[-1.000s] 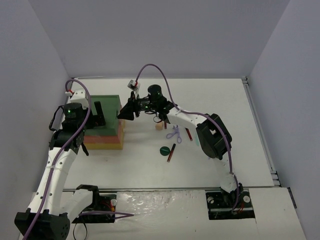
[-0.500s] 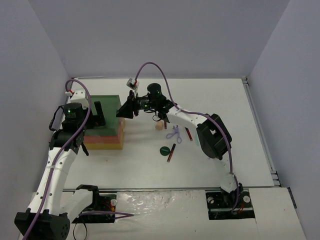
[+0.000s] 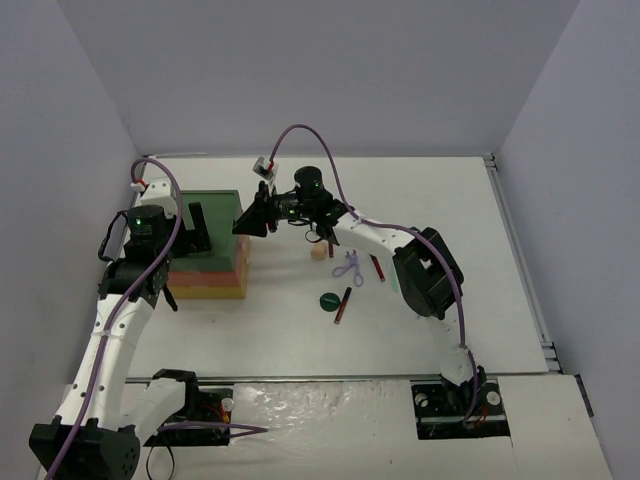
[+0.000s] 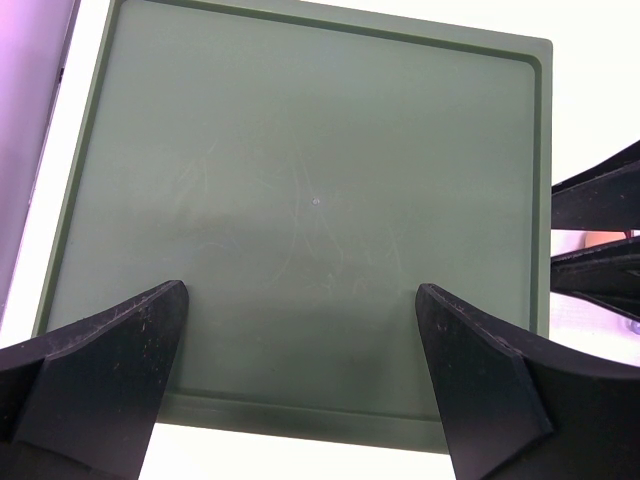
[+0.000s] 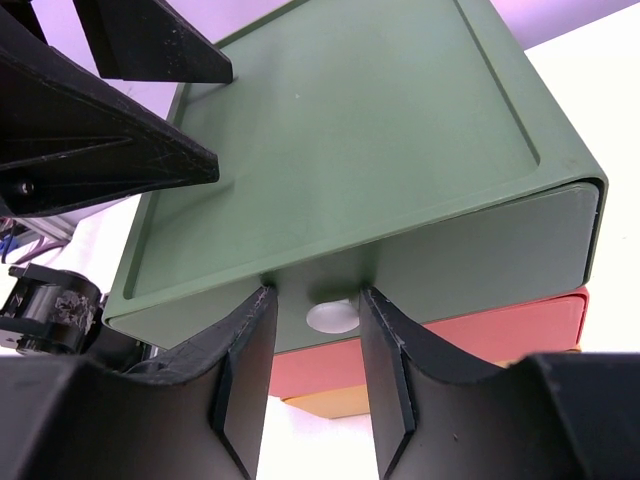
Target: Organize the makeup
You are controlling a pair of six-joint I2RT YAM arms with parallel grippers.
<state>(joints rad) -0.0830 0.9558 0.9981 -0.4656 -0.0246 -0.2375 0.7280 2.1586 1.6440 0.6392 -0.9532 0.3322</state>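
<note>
White knob (image 5: 331,316) between right end effector (image 5: 315,300) fingers

The left arm (image 3: 110,330) and right arm (image 3: 385,235) are showing white link shells with black joint housings. A purple cable (image 3: 300,130) is trailing along each, and green lights (image 3: 135,216) are glowing near the wrists. The left hand (image 4: 300,300) and right hand (image 5: 315,300) are showing matte black, wedge-shaped fingers (image 5: 245,380), lightly scuffed.
</note>
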